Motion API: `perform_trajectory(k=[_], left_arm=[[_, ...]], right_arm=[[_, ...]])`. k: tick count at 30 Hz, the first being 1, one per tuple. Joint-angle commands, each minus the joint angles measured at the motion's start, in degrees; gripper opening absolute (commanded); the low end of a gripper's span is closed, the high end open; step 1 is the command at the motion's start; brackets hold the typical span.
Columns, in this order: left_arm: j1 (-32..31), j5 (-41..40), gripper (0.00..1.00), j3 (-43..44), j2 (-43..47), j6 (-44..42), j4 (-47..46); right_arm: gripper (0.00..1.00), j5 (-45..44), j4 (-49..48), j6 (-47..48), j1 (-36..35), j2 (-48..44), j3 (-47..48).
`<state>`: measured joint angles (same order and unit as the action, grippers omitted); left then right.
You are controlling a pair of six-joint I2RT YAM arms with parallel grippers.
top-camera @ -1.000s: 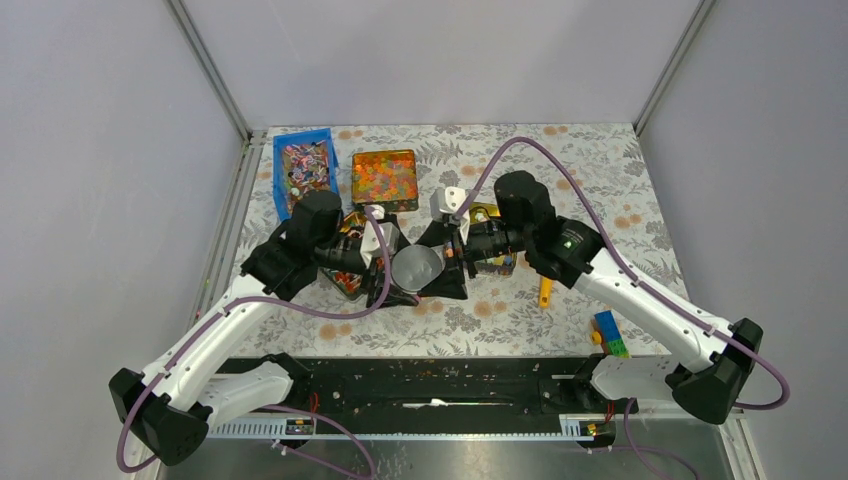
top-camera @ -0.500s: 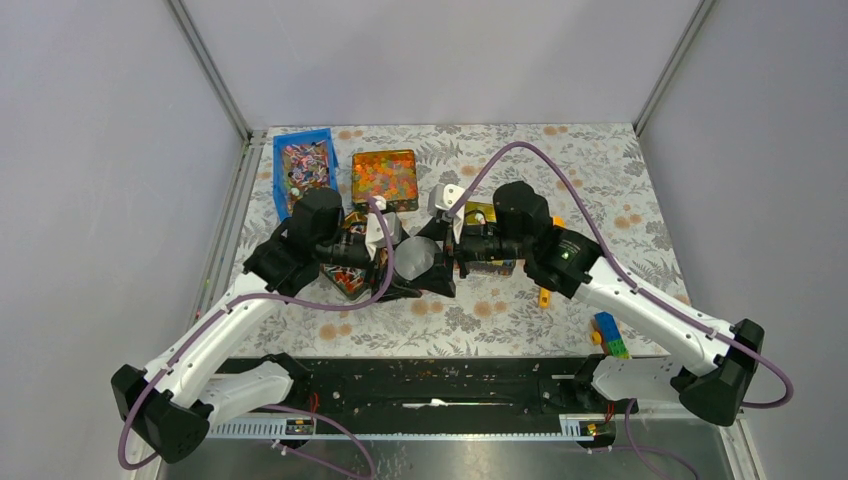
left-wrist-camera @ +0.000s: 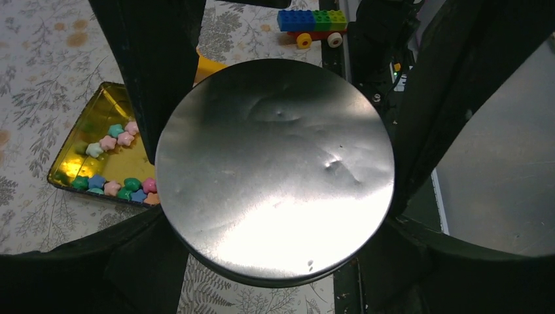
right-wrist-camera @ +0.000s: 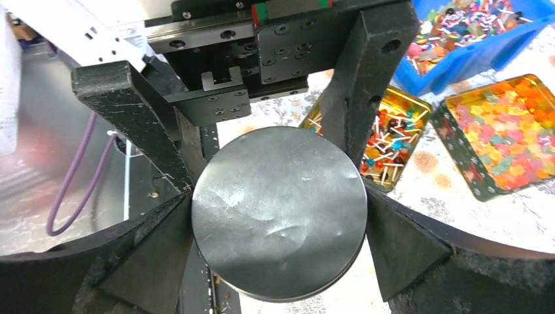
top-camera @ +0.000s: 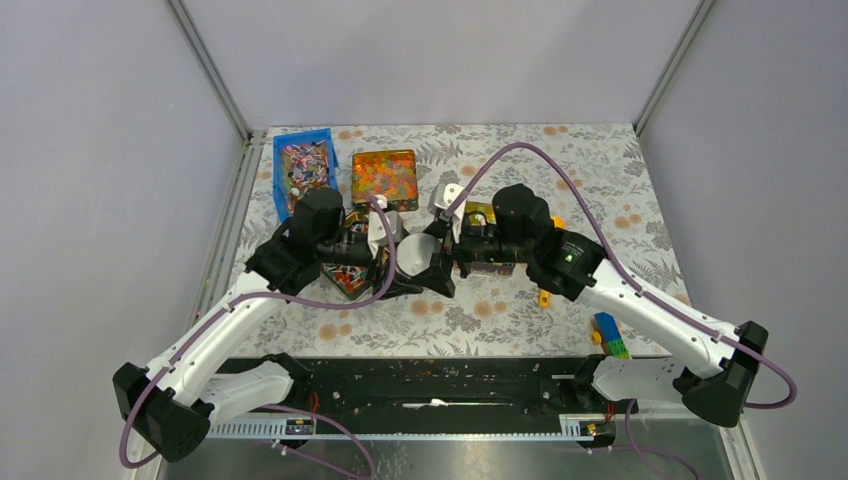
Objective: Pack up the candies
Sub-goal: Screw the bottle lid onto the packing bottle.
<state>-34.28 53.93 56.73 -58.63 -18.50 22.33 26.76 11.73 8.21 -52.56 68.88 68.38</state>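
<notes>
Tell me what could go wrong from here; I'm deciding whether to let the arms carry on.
1. The round metal tin sits between the left gripper and the right gripper; its smooth wall could slip and drop if one lets go before the other holds firmly.
2. The open gold tray of star candies lies close by; a falling tin or a low arm swing might scatter them.

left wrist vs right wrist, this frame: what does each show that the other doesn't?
Left wrist only: a gold tray holding pastel star candies, and a toy block car. Right wrist only: a blue bin of stick sweets, a gold tin of sticks and beads, a patterned tin of orange, yellow and pink pieces. Both: the round metal tin filling the middle, over the floral tablecloth.
</notes>
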Motion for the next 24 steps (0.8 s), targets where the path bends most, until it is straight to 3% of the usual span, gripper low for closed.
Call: perform_trajectory(k=[1,7,14,20,24], left_arm=[[-0.78,-2.19,0.34,3.54,-0.14,0.25,-8.0],[-0.78,0.8,0.35,4.11,-0.59,-5.05,0.13],[-0.79,5.9,0.35,3.44,-0.34,-8.13,2.72],[-0.79,10.12,0.35,3.29,-0.76,-8.82,2.74],[-0.87,11.25,0.35,3.34,-1.0,-9.0,2.72]], right_arm=[[0.99,-8.6,0.02,3.38,-1.42,-0.09,-2.67],[0.99,2.32,1.26,6.35,3.39,-4.84,-5.08],[0.99,15.49,1.34,7.42,10.67,-7.03,-4.6],[0.99,27.4,1.23,8.31,11.68,-4.26,-1.43],[0.99,30.25,-0.07,7.53,11.65,-2.48,0.6]])
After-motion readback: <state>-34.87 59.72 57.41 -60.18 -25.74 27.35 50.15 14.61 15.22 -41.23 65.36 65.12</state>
